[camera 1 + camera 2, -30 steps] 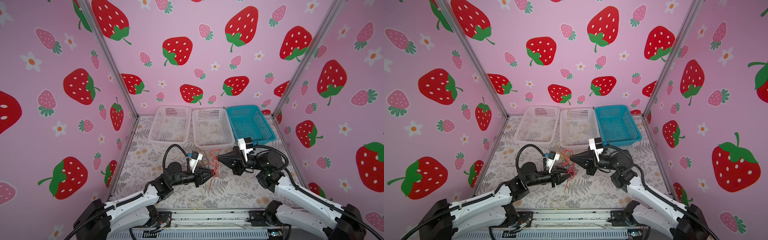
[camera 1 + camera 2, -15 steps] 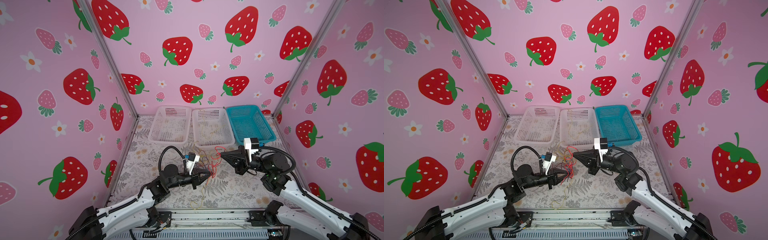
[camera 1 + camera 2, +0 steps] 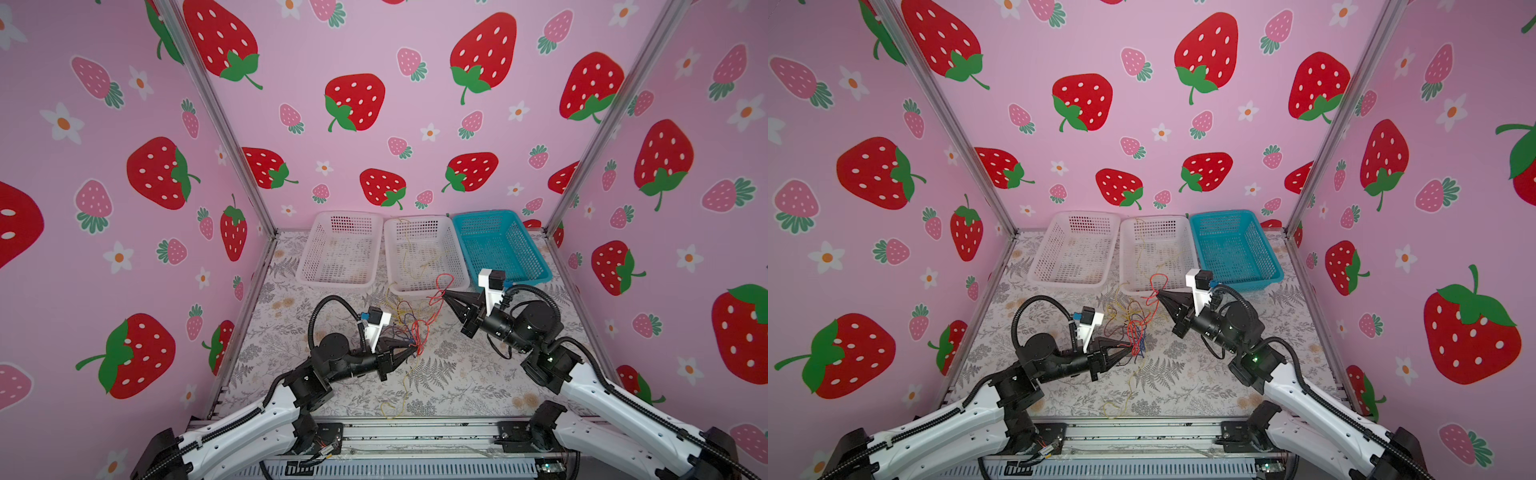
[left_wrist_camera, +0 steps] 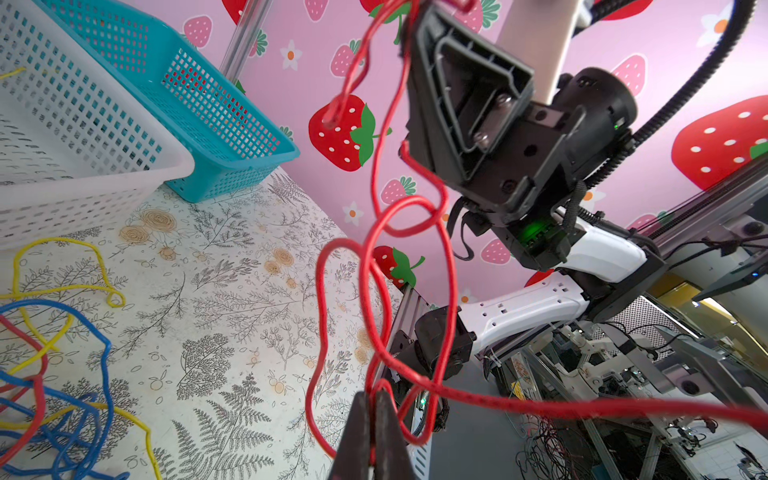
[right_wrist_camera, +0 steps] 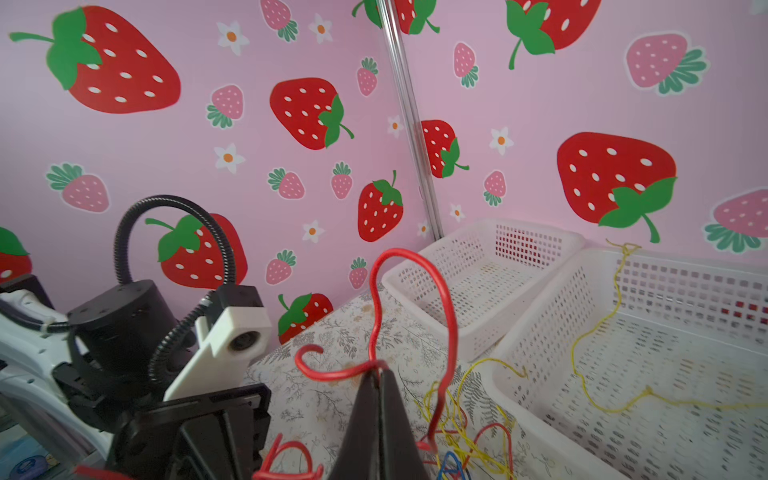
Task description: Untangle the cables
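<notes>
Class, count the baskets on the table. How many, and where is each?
3: left white basket at back left, middle white basket beside it, blue basket at back right. None appears hidden.

The place is a robotics lab test cell. Pink strawberry-print panels [image 3: 395, 50] on aluminium posts [image 3: 216, 120] enclose a small table with a floral covering [image 3: 469, 374], and two robot arms [image 3: 249, 419] are mounted on a metal rail [image 3: 415, 434] at the table's front. The left wrist view shows loose wiring [image 4: 552, 453] and more machinery beyond the cell.
</notes>
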Tool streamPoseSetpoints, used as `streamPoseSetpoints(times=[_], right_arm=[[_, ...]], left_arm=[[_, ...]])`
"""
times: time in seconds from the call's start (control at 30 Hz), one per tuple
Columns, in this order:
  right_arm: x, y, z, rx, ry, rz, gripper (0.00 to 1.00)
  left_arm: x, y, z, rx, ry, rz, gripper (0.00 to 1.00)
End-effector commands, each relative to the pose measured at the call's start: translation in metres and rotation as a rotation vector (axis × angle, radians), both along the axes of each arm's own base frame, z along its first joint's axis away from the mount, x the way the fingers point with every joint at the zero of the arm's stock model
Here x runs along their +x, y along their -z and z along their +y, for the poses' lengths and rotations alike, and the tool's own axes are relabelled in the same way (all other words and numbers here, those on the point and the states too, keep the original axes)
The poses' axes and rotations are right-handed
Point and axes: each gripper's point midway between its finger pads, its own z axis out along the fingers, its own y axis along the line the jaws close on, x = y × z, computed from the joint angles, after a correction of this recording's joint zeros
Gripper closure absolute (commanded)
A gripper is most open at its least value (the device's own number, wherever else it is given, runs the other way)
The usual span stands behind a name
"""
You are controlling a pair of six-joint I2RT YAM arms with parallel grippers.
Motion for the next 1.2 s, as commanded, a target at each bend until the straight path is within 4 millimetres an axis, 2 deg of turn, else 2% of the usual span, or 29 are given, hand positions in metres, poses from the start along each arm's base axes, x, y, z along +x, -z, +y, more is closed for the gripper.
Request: streamPoseSetpoints(times=[0.0, 0.17, 0.27, 0.4, 0.53, 0.7, 0.77, 0.9, 0.93, 1.0, 1.1, 1.17], right_arm=[[0.011, 0.023, -0.001, -0.084, 0.08, 0.006, 1.0], [0.003, 0.015, 0.0, -0.081, 0.119, -0.063, 1.0], [-0.002, 0.024, 0.004, -0.158, 0.163, -0.109, 1.0], [-0.022, 0.036, 0.018, -0.215, 0.096, -0.153, 1.0], [-0.02, 0.06, 0.018, -0.309, 0.155, -0.158, 1.0], [-0.01, 0.07, 0.007, -0.319, 0.238, -0.137, 1.0], [-0.004, 0.079, 0.009, -0.35, 0.264, -0.117, 1.0], [-0.012, 0.064, 0.013, -0.288, 0.215, -0.116, 1.0], [-0.015, 0.054, 0.01, -0.26, 0.211, -0.124, 1.0], [-0.014, 0.049, 0.006, -0.28, 0.227, -0.123, 1.0], [0.002, 0.058, -0.01, -0.401, 0.345, -0.089, 1.0], [0.018, 0.069, -0.032, -0.494, 0.488, -0.07, 1.0]], left_arm=[[0.001, -0.009, 0.0, -0.013, -0.005, -0.019, 1.0], [0.005, -0.003, -0.008, 0.022, 0.011, 0.013, 1.0], [0.01, -0.004, -0.009, 0.026, -0.009, 0.02, 1.0], [0.015, -0.005, -0.008, 0.031, -0.037, 0.031, 1.0], [0.015, -0.014, -0.008, 0.025, -0.038, 0.019, 1.0], [0.016, -0.014, -0.012, 0.039, -0.023, 0.019, 1.0], [0.018, -0.012, -0.013, 0.05, -0.031, 0.031, 1.0], [0.025, 0.0, -0.011, 0.134, -0.064, 0.039, 1.0], [0.029, 0.005, -0.007, 0.165, -0.094, 0.041, 1.0], [0.039, 0.014, 0.003, 0.236, -0.17, 0.042, 1.0], [0.05, 0.019, 0.02, 0.307, -0.26, 0.044, 1.0], [0.054, 0.017, 0.031, 0.318, -0.31, 0.043, 1.0]])
